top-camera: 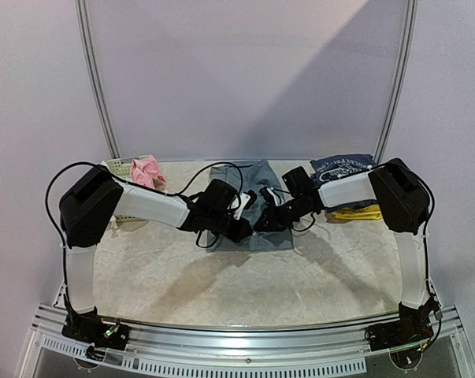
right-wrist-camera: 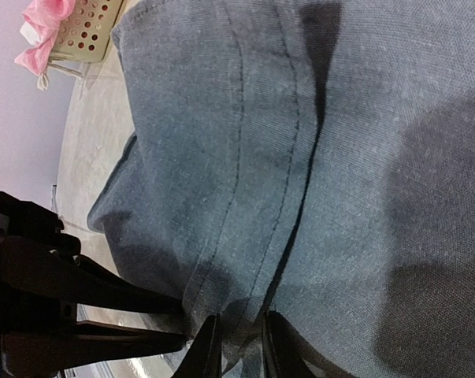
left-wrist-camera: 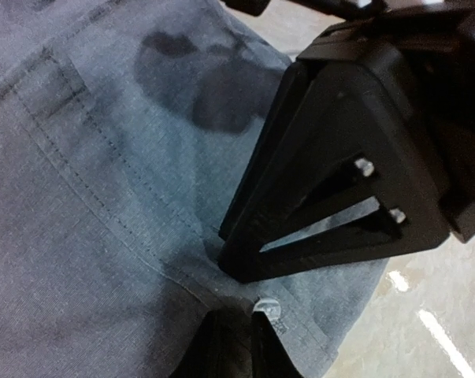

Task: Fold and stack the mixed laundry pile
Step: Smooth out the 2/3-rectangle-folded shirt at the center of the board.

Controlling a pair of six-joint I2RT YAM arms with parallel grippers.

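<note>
Left claw and right claw pinch grey shirt; pink cloth fills basket.

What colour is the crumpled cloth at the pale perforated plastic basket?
Pink: the crumpled cloth shows best in the right wrist view.

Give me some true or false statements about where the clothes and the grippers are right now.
1. The left gripper and right gripper are both closed on the grey shirt. True.
2. The pink cloth lies on the navy printed tee. False: it sits at the basket, far left.
3. The navy printed tee rests on a yellow piece. True.
4. The shirt hangs over the table's front edge. False: it lies mid-table, toward the back.
</note>
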